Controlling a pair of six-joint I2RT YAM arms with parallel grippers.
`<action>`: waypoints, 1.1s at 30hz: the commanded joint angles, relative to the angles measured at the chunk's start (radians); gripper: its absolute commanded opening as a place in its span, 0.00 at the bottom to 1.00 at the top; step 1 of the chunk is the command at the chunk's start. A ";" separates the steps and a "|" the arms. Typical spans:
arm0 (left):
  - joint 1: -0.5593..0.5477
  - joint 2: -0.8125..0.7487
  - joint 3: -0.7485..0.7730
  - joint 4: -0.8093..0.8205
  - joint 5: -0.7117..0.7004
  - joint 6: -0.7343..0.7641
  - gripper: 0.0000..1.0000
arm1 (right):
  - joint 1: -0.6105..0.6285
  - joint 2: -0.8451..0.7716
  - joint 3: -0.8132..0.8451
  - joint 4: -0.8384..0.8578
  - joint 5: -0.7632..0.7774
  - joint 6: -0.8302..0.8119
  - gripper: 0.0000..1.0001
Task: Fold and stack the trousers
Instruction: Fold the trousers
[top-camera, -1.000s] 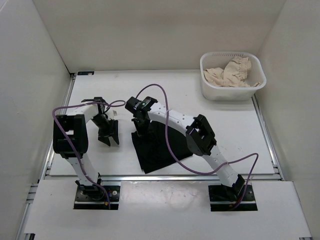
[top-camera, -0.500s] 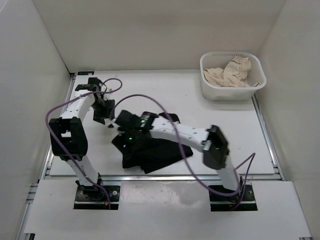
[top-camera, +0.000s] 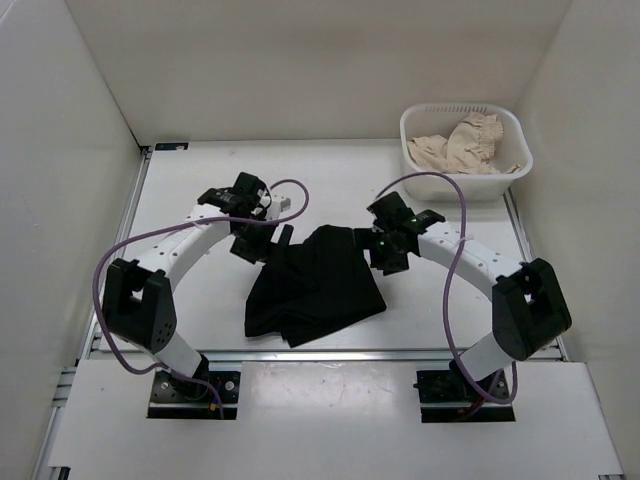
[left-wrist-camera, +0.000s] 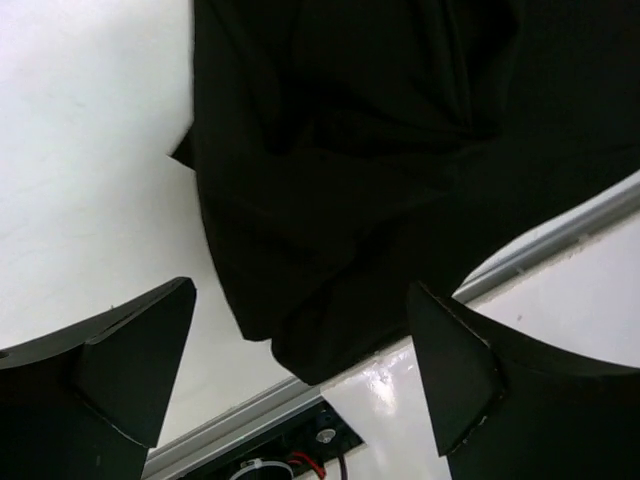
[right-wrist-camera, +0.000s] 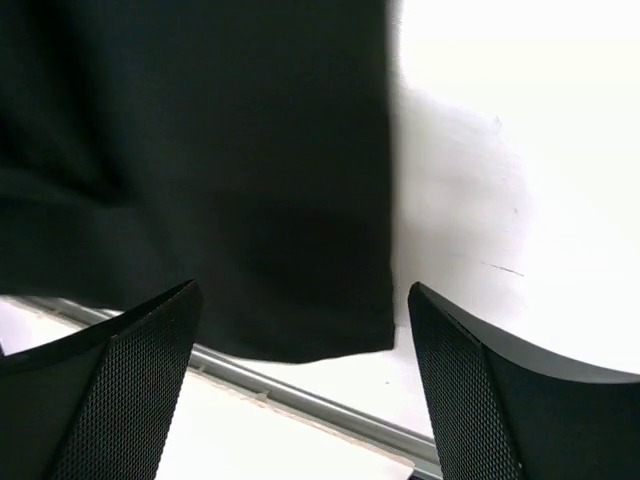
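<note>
The trousers (top-camera: 315, 285) lie in a loose, rumpled heap on the table (top-camera: 450, 200) near its front edge, between the left gripper (left-wrist-camera: 302, 288) and the right gripper (right-wrist-camera: 303, 287). Both grippers hover with fingers spread and nothing in them. The black cloth looks light and limp, so it will likely sag and bunch when lifted; pinching an outer edge at each side seems the safest hold.
</note>
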 joint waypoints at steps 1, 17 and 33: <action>0.009 -0.001 -0.046 0.040 0.121 -0.001 0.99 | -0.072 0.015 -0.079 0.124 -0.137 0.034 0.88; 0.123 0.232 0.072 0.165 0.077 -0.001 0.14 | -0.086 -0.046 -0.469 0.431 -0.348 0.180 0.27; 0.350 0.360 0.257 0.142 0.094 -0.001 0.38 | 0.008 -0.054 -0.471 0.477 -0.357 0.226 0.04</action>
